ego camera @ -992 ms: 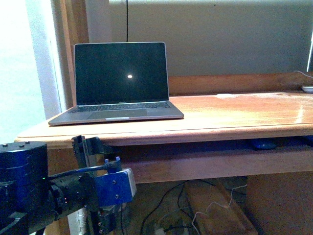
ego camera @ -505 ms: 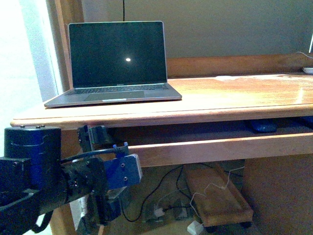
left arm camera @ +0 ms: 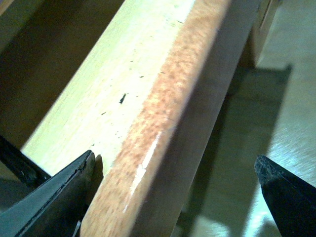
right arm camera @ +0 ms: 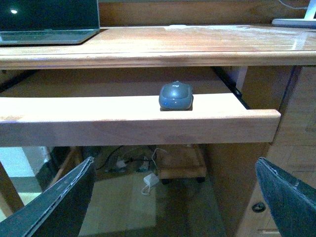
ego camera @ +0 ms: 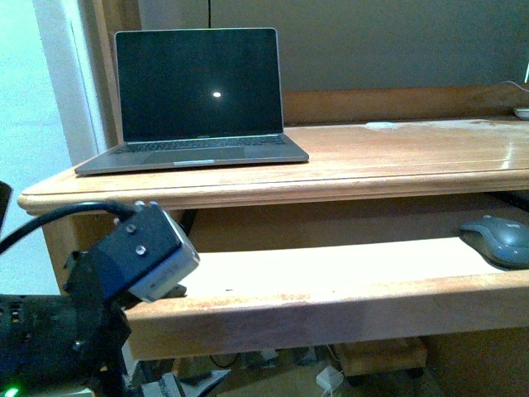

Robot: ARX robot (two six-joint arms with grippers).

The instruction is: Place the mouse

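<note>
A shallow pull-out tray [ego camera: 331, 281] projects forward from under the front edge of the desk [ego camera: 397, 157], pale on its floor with a reddish wooden front rail. The only thing lying in it is the mouse [ego camera: 500, 240], which rests at the tray's right end, just behind the rail and below the desk's front right part. On the desk top an open laptop [ego camera: 198, 107] stands toward the rear left corner, its screen dark but for one bright dot. A small flat white disc [ego camera: 380, 125] lies near the rear edge. The left arm [ego camera: 74, 331] is low, in front of the desk's left front corner, its boxy wrist camera [ego camera: 149, 248] level with the tray's left end. The left tool [left arm camera: 173, 158] is spread wide and straddles the tray's front rail: one finger [left arm camera: 54, 197] sits by the inner side of the rail, the other is well clear on the outer side, over the floor. The right tool [right arm camera: 174, 160] also has its fingers far apart, with nothing between them. It hangs in front of the tray, well apart from the mouse [right arm camera: 176, 96]. The mouse is a small grey oval with a smooth domed top and a tiny mark, too small to read.
</note>
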